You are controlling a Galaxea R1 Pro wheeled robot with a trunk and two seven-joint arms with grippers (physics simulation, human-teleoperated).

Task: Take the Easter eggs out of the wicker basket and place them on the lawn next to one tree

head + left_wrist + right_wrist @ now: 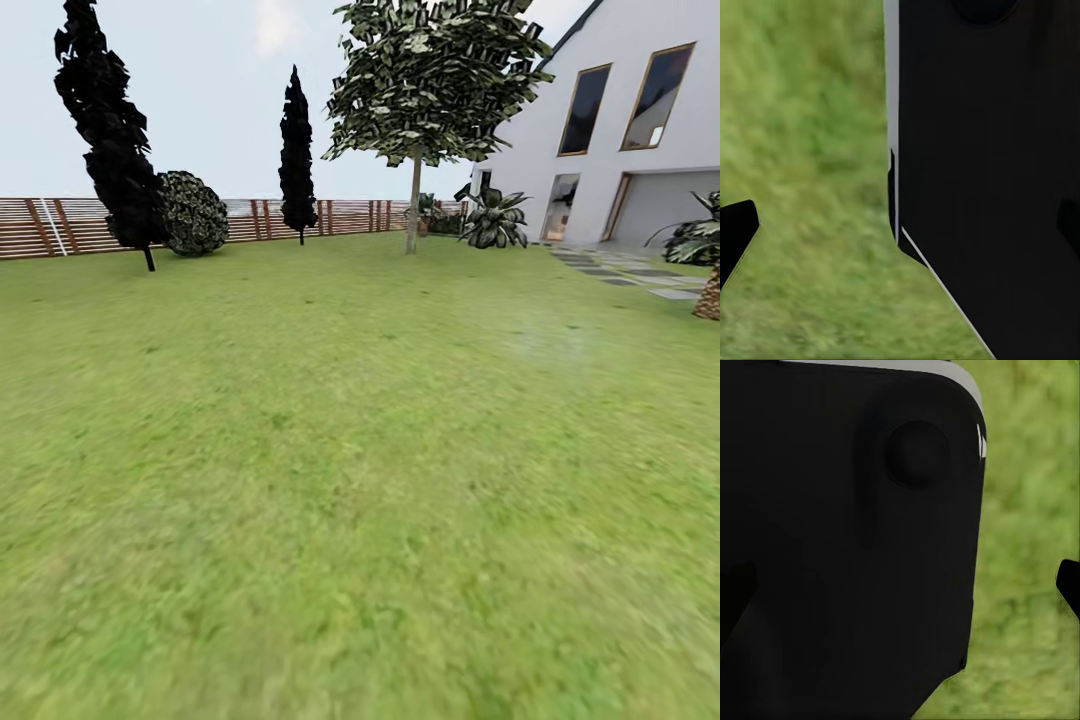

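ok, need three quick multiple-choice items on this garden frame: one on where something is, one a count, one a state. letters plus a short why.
1. Where does the round shrub stand?
A. Against the house wall
B. By the wooden fence, beside the tall dark tree at the left
C. In the middle of the lawn

2. How many tall, narrow dark trees stand along the fence?
A. One
B. Two
C. Four

3. What is the state of the lawn in front of the camera?
A. Plain short green grass
B. Covered in gravel
C. Flooded with water

Answers:
1 B, the shrub sits at the fence line, right next to the left dark tree.
2 B, one at the far left and a second one further right along the fence.
3 A, the head view shows green grass across the whole foreground.
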